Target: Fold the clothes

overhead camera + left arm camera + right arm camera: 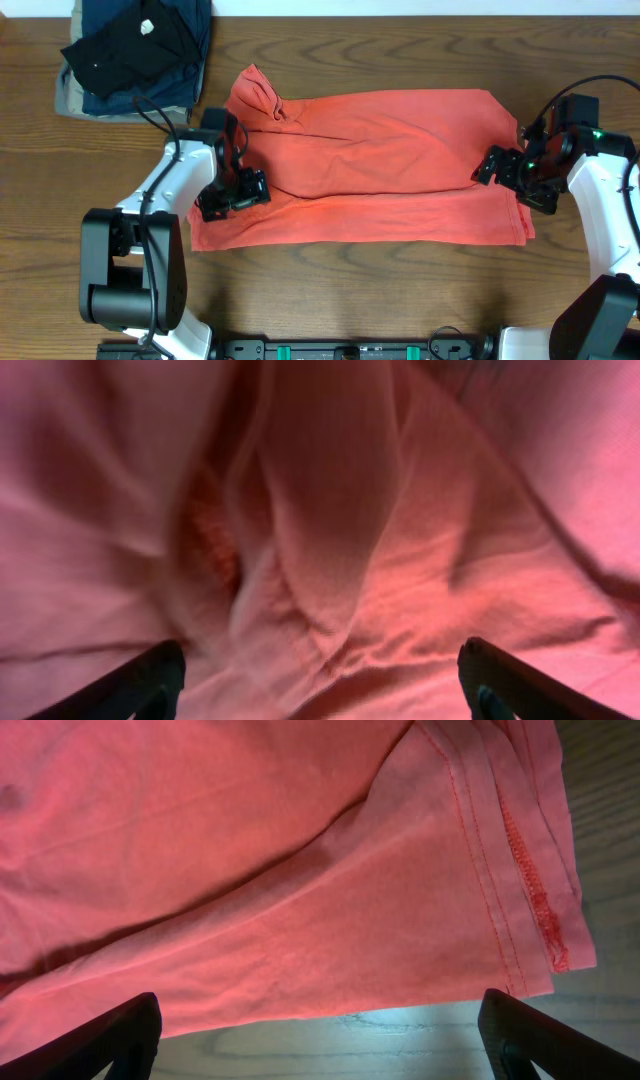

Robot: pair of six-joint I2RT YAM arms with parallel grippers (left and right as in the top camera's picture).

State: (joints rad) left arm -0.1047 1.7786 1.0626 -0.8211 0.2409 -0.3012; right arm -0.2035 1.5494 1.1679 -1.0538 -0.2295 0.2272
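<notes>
The left pincer (236,190) hovers spread wide over the sleeve end, gripping nothing. The orange T-shirt (390,160) lies rumpled across the tabletop (350,295). It looks soft, light and limp, best pinched at its hemmed corners. The right pincer (497,166) gapes empty at the hem.

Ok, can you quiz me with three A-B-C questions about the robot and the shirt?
1. Where on the table is the dark clothes pile? A) far left corner B) near edge C) right side
2. What colour is the T-shirt? A) green B) orange-red C) white
3. How are the jaws on the left arm and right arm? A) shut on cloth B) hidden C) open

Answers: 1 A, overhead shows it top-left; 2 B, orange-red in every view; 3 C, wrist views show them wide apart, pinching nothing.
</notes>
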